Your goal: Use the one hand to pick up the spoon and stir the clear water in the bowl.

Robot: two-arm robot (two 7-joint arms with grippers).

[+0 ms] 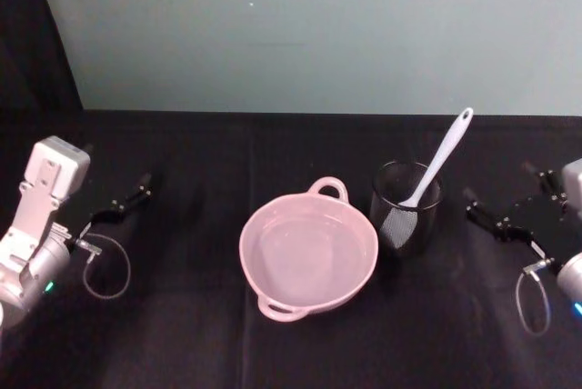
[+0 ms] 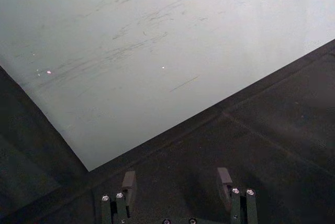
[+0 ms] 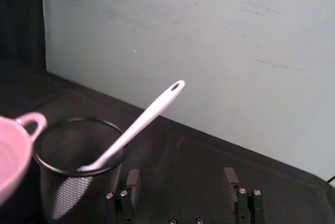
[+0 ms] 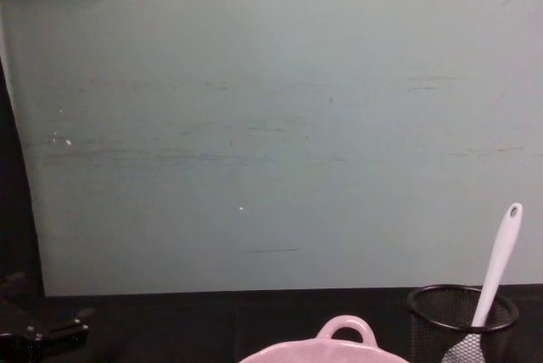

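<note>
The pale pink bowl [image 1: 309, 298] sits mid-table holding clear water, one loop handle toward the wall. Just right of it, the white spoon [image 1: 441, 157] stands head-down in a black wire-mesh cup [image 1: 406, 225], its handle leaning up and to the right. My right gripper [image 1: 491, 216] hovers open to the right of the cup, with nothing between its fingers. The right wrist view shows the spoon [image 3: 141, 122], the cup [image 3: 78, 166] and the bowl's edge [image 3: 13, 150] ahead of that open gripper [image 3: 180, 179]. My left gripper [image 1: 123, 203] [image 2: 176, 182] stays open at the far left.
A black cloth covers the table [image 1: 182, 334], which ends at a pale green wall [image 1: 318, 34]. The chest view shows the bowl's handle [image 4: 346, 329], the cup [image 4: 462, 316] with the spoon [image 4: 496, 270], and the left gripper [image 4: 42, 329] at the lower left.
</note>
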